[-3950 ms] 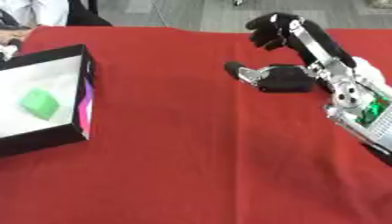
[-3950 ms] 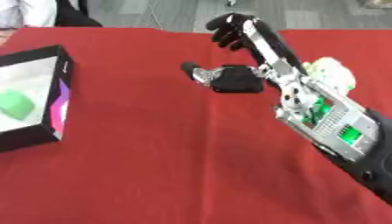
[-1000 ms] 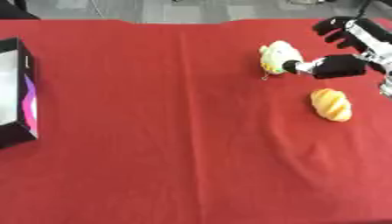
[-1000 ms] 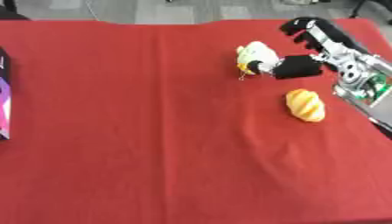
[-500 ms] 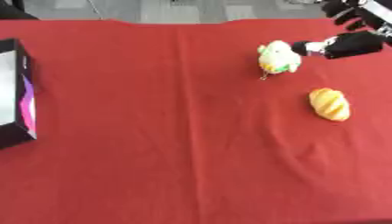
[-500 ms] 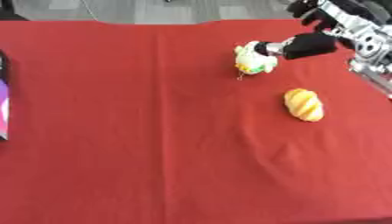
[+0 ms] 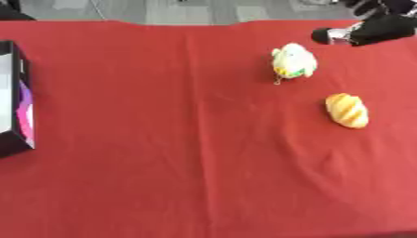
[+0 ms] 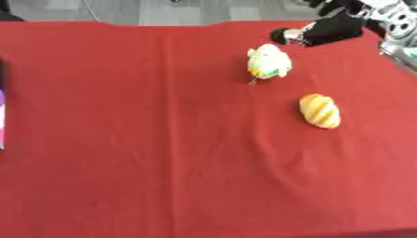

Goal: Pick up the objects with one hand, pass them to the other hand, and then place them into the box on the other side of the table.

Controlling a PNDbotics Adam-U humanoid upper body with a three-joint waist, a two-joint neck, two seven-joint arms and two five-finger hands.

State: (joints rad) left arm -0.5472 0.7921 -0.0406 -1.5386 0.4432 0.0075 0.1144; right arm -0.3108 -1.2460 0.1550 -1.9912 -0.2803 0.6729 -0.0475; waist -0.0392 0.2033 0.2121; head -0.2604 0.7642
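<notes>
A red-covered table (image 7: 163, 139) carries a pale toy (image 7: 293, 61), a bread roll (image 7: 347, 110) nearby, and a box (image 7: 15, 100) at the left edge.

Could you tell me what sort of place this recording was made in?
Probably an indoor robot test setup: a table under a red cloth, a grey floor beyond its far edge, and staged props, a plush toy, a bread roll and a black box.

I work at a staged test bench, likely a lab: a table (image 7: 163, 162) draped in plain red cloth, with grey floor (image 7: 204, 11) beyond its far edge.
</notes>
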